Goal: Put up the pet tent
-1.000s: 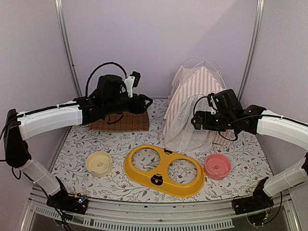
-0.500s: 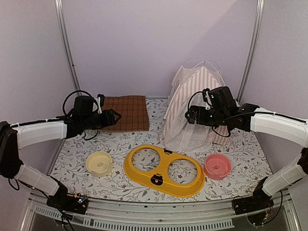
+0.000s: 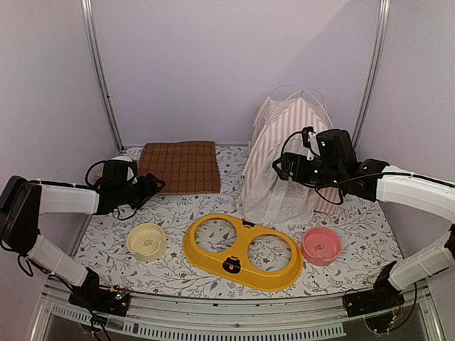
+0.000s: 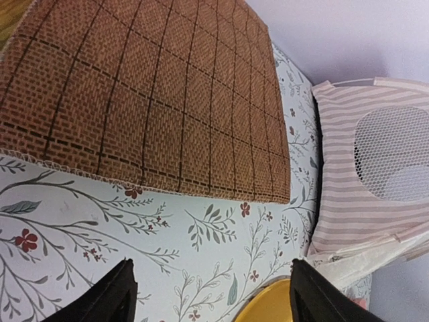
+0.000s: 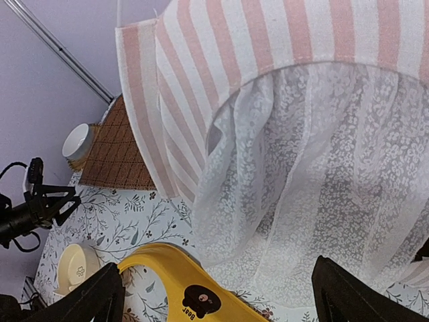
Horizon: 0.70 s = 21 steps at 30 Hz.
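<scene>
One thing dwarfs the rest: the pet tent (image 3: 291,135), pink-and-white striped, standing toward the far right corner of the tabletop (image 3: 185,213). Its thin white poles (image 3: 302,92) cross above the peak, and its lace curtains (image 3: 274,195) hang shut over the doorway, spilling onto the tabletop. Next in size, the brown mat (image 3: 179,167) lies flat against the far edge, left of the tent and apart from it. The yellow two-hole feeder (image 3: 242,252) sits by the middle of the near edge, with a cream bowl (image 3: 147,241) to its left and a pink bowl (image 3: 321,245) to its right — neither seated in it.

My right hand (image 3: 281,169) hovers at the tent's front, right at the lace, fingers spread wide and holding nothing. My left hand (image 3: 156,185) is low near the left edge, just off the mat's near left corner, likewise spread and empty.

I judge this to be my left hand's approach to the mat; the tent stands, but the door is closed and the fabric looks a bit slumped. The next move calls for closing my left hand on the mat's edge — not the flimsy lace, since a tug there could pull the frame over.
</scene>
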Motion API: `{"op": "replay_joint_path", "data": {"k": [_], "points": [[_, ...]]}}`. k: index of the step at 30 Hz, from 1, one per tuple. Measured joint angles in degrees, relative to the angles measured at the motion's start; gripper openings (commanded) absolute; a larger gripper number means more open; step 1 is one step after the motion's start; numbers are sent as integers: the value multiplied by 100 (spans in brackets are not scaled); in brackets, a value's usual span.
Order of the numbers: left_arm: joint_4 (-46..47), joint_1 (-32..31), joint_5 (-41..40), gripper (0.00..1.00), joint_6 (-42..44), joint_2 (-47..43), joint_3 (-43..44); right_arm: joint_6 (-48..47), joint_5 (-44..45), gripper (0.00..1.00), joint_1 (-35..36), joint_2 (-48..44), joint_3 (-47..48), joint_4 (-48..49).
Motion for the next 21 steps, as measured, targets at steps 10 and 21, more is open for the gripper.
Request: {"op": "replay_joint_path", "data": {"k": [10, 21], "points": [[608, 192, -584, 81, -584, 850, -9, -247, -374, 99, 2, -697, -240, 197], [1637, 560, -516, 71, -809, 2022, 433, -245, -614, 99, 0, -1360, -522, 278]]}}
